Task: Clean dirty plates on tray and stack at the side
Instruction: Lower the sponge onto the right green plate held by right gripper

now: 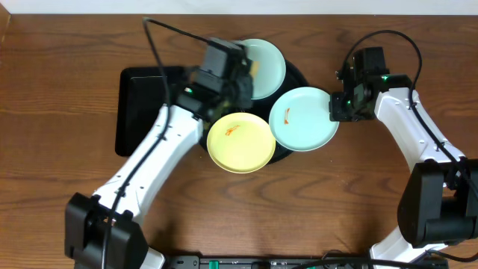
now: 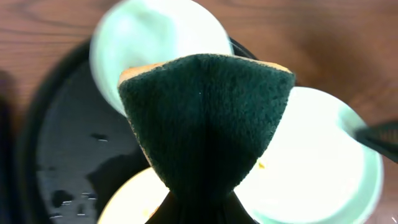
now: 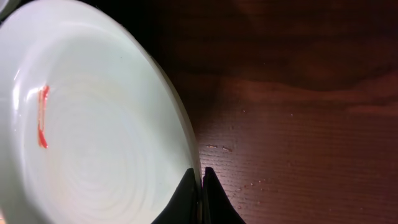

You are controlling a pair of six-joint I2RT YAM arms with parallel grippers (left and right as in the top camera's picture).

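Note:
Three plates lie on the round black tray. A clean mint plate is at the back. A mint plate with an orange smear is at the right. A yellow plate with an orange smear is at the front. My left gripper is shut on a dark green sponge, held above the tray between the plates. My right gripper is shut on the right rim of the smeared mint plate, fingertips pinching its edge.
A rectangular black tray lies left of the round tray, partly under my left arm. Water droplets dot the brown wooden table by the right plate. Wet spots show on the round tray.

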